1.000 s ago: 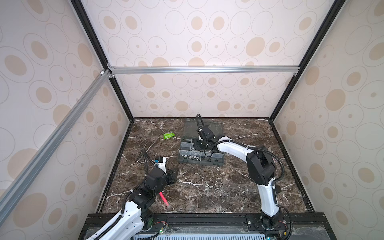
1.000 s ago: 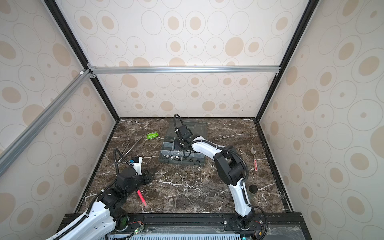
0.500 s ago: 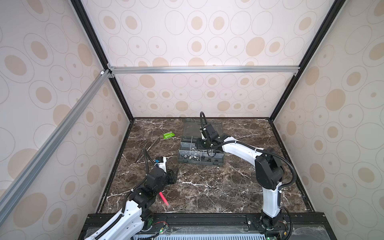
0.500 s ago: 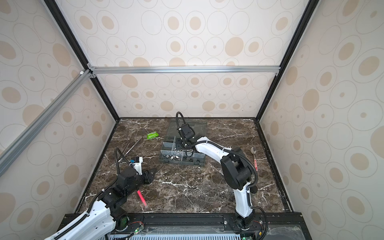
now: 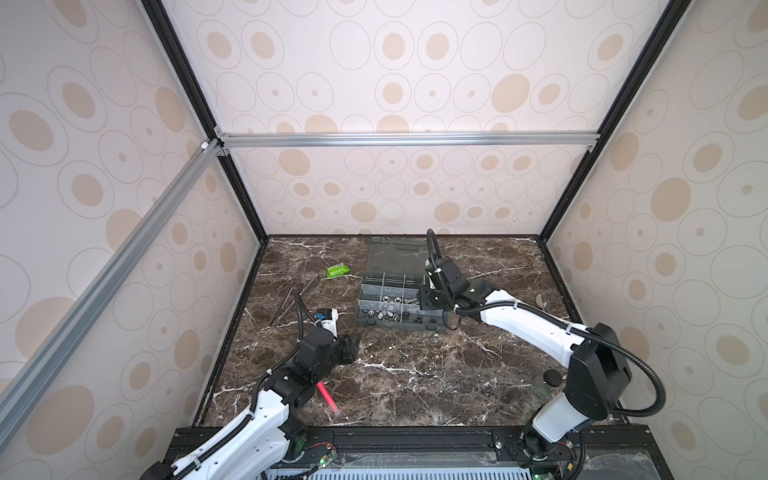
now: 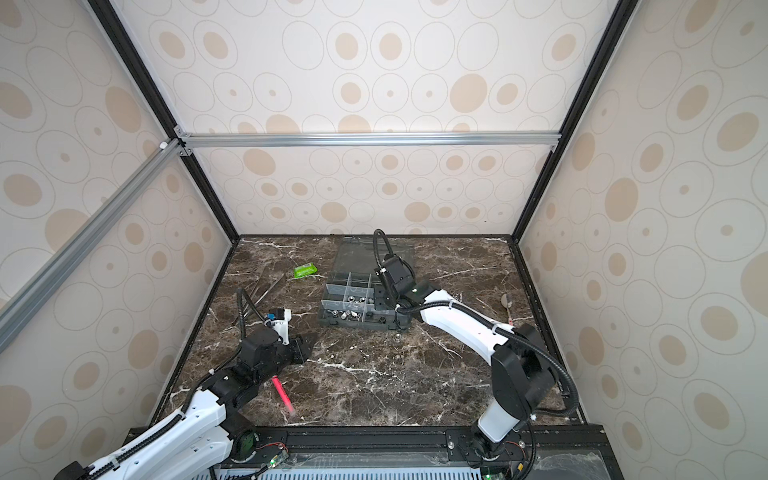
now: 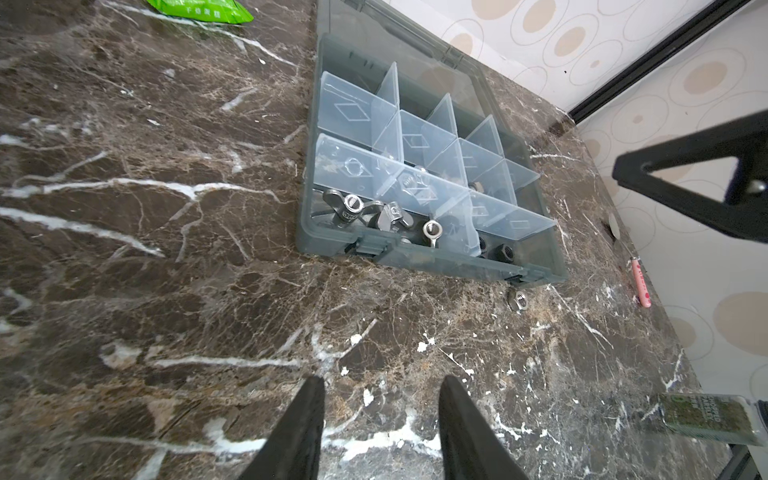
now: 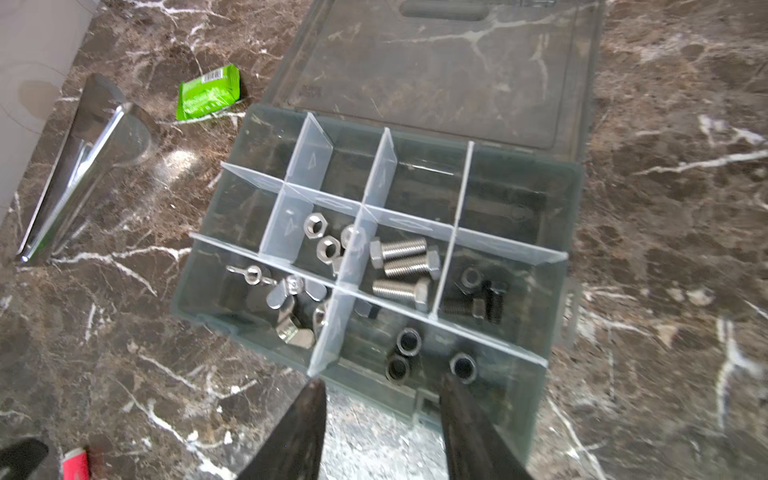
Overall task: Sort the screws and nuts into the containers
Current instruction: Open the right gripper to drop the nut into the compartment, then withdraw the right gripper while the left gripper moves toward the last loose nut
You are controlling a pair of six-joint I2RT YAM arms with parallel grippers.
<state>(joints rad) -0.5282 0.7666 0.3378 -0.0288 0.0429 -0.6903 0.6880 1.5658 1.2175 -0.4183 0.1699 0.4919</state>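
Hovering over the near wall of the organiser box (image 8: 515,395), the right gripper (image 8: 381,384) had its jaws parted and held nothing. Inside the compartments (image 8: 311,153), silver screws (image 8: 401,266) lay between the silver hex nuts (image 8: 322,241) and black screws (image 8: 478,305); wing nuts (image 8: 291,303) and black nuts (image 8: 409,353) lay in the front row. In both top views the box sat at twelve o'clock on the marble table (image 5: 436,374), with one loose nut (image 7: 517,300), seemingly hexagonal, lying at its five-o'clock corner. At eight o'clock the left gripper (image 7: 381,384) hung well above the bare stone, jaws likewise apart and empty.
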